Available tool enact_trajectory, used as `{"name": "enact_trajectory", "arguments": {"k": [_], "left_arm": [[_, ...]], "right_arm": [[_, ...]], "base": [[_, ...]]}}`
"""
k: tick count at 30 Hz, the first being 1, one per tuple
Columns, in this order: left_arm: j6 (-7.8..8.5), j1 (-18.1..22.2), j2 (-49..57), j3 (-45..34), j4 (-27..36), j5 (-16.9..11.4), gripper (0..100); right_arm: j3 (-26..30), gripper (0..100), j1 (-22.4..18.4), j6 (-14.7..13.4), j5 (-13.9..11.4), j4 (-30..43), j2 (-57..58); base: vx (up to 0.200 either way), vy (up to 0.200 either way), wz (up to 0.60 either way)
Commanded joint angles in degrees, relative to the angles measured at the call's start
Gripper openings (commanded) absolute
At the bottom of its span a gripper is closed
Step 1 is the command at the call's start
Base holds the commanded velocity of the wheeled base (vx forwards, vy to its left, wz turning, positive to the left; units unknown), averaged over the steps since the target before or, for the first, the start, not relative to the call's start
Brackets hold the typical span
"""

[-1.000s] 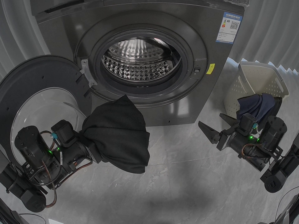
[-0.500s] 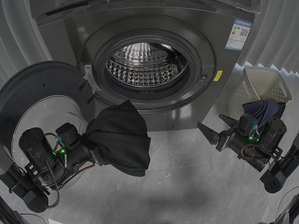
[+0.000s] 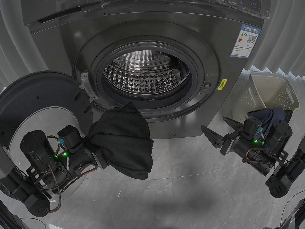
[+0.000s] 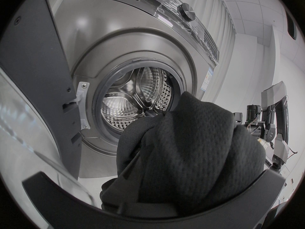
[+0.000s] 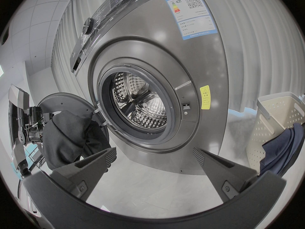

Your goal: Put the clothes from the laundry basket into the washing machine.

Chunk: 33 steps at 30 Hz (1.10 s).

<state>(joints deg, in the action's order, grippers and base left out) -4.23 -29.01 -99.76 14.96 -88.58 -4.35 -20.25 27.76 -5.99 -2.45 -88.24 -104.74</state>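
Note:
The grey washing machine point(image 3: 197, 26) stands with its round door point(image 3: 38, 102) swung wide to the left, and its steel drum point(image 3: 144, 73) holds no clothes. A black garment point(image 3: 124, 140) hangs bunched from my left gripper point(image 3: 93, 152), which is shut on it, low in front of the drum opening. The cloth hides that gripper's fingers point(image 4: 190, 153). My right gripper point(image 3: 213, 123) hovers open over the floor right of the machine, with nothing between its fingers point(image 5: 95, 166). Behind it, a navy garment point(image 3: 270, 115) drapes over the rim of the cream laundry basket point(image 3: 276, 86).
The open door point(image 4: 31, 80) stands close beside my left arm. Pale curtains point(image 3: 282, 32) hang behind the machine and basket. Grey floor point(image 3: 178, 182) stretches free between the two arms.
The head view has shifted, so the machine sits lower and larger in the picture. Both arms keep their poses; the black garment stays in the left gripper.

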Motion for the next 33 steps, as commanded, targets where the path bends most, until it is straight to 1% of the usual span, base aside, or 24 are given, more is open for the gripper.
{"name": "enact_trajectory", "arguments": {"k": [1,4,8,13,16,19,28,33], "left_arm": [[0.01,0.0,-0.3,0.0,0.0,0.0,0],[0.01,0.2,-0.5,0.5,0.0,0.1,0],[-0.43,0.4,-0.9,0.9,0.0,0.3,0],[-0.16,0.4,-1.1,0.8,0.0,0.3,0],[-0.16,0.4,-1.1,0.9,0.0,0.3,0],[-0.08,0.4,-1.2,0.9,0.0,0.4,0],[0.01,0.4,-1.2,0.9,0.0,0.4,0],[0.10,0.4,-1.3,0.8,0.0,0.4,0]], "right_arm": [[0.0,100,0.1,0.0,0.0,0.0,0.1],[0.2,100,0.1,0.0,0.0,0.0,0.1],[0.3,100,0.1,0.0,-0.1,0.0,0.1],[0.4,100,0.2,0.0,-0.1,0.0,0.1],[0.6,100,0.5,-0.2,-0.1,0.0,0.1],[1.4,100,1.4,-0.3,-0.3,0.0,0.1],[4.7,100,4.7,-0.3,-0.5,0.0,0.2],[5.3,100,5.6,-0.2,-0.5,0.0,0.2]], "base": [[0.000,0.000,0.00],[0.000,0.000,0.00],[0.200,0.000,0.00],[0.200,0.000,0.00],[0.000,0.000,0.00],[0.000,0.000,0.00],[0.200,0.000,0.00],[0.000,0.000,0.00]]}}
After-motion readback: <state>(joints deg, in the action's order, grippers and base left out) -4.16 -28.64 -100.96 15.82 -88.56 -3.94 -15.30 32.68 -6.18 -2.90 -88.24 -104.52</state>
